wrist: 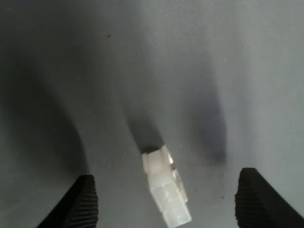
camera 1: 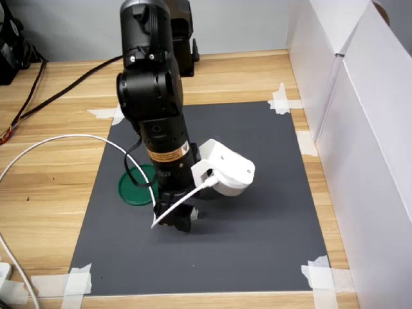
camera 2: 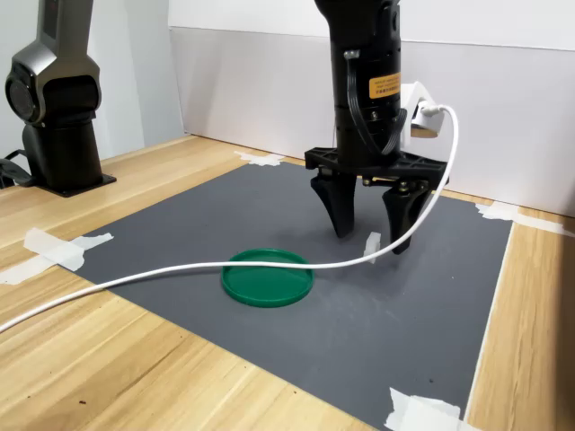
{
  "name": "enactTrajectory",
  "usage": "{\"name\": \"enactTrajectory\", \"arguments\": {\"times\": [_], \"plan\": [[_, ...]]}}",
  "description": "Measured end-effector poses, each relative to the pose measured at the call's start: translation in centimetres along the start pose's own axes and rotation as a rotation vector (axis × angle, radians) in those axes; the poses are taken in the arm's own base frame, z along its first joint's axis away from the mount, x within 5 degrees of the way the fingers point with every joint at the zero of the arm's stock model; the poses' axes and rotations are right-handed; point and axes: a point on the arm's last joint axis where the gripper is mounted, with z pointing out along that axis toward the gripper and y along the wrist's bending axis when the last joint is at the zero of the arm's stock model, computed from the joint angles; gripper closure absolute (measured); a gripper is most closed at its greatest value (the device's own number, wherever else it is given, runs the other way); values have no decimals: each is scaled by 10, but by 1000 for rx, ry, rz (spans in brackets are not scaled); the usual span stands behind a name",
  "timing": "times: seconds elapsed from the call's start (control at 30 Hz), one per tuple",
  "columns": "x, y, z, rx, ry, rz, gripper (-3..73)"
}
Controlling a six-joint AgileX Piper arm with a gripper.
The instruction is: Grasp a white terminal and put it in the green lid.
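A tiny whitish translucent white terminal [wrist: 166,190] lies on the grey mat between my two black ribbed fingers [wrist: 78,204], touching neither of them. In the second exterior view the terminal [camera 2: 372,242] sits under my downward-pointing gripper [camera 2: 370,244], which is open, its tips down close to the mat. The green lid [camera 2: 268,277], a flat round dark-green disc, rests on the mat at the second exterior view's left of the gripper. In the first exterior view the lid [camera 1: 136,185] is partly hidden behind my arm, with the gripper [camera 1: 179,224] at its right.
The grey mat [camera 1: 257,212] is taped to a wooden table with white tape pieces [camera 1: 322,277]. A white cable [camera 2: 180,274] trails from the wrist across the lid's edge. White panels [camera 1: 367,129] stand at the first exterior view's right. Another black robot base [camera 2: 58,108] stands at the second exterior view's left.
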Motion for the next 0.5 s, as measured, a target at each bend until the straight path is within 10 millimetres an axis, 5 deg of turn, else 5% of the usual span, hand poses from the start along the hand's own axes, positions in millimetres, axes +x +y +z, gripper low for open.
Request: {"name": "enactTrajectory", "arguments": {"times": [0.3, 0.5], "plan": [[1, 0, 9, -13, 5, 2, 40], [1, 0, 9, -12, 5, 9, 237]]}}
